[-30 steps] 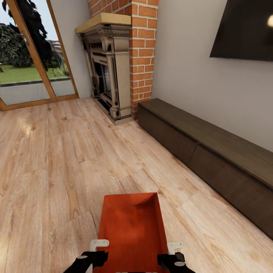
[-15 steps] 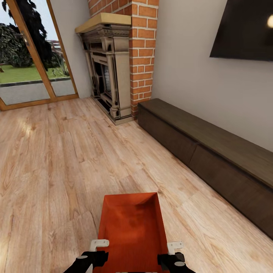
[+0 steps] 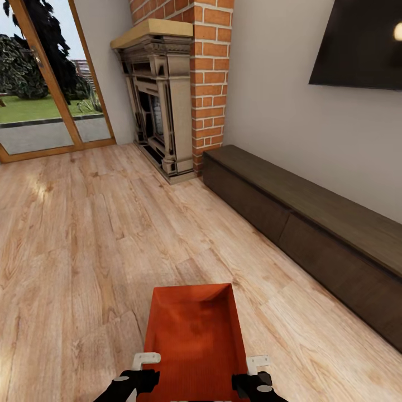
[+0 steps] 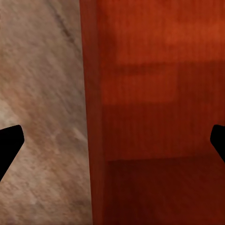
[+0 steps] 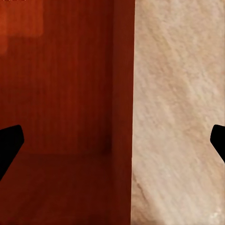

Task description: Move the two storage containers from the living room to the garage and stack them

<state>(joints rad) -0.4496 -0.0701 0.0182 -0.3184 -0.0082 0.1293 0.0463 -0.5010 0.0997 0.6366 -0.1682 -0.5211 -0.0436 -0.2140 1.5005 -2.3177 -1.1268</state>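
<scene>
One orange-red storage container (image 3: 194, 335) lies lengthwise on the light wood planks of the living room, at the bottom centre of the head view. My left gripper (image 3: 144, 369) stands at its left long wall and my right gripper (image 3: 254, 373) at its right long wall. In the left wrist view the left gripper (image 4: 112, 143) is open, its black fingertips (image 4: 10, 143) far apart astride the container wall (image 4: 93, 117). The right gripper (image 5: 112, 143) is open too, astride the other container wall (image 5: 123, 93). I cannot tell whether the fingers touch the walls. The garage is out of view.
A long low dark cabinet (image 3: 312, 234) runs along the right wall under a black TV (image 3: 363, 44). A red brick fireplace (image 3: 167, 95) stands at the far centre, and wood-framed glass doors (image 3: 44, 84) at the far left. Wood floor (image 3: 84, 234) stretches ahead and left.
</scene>
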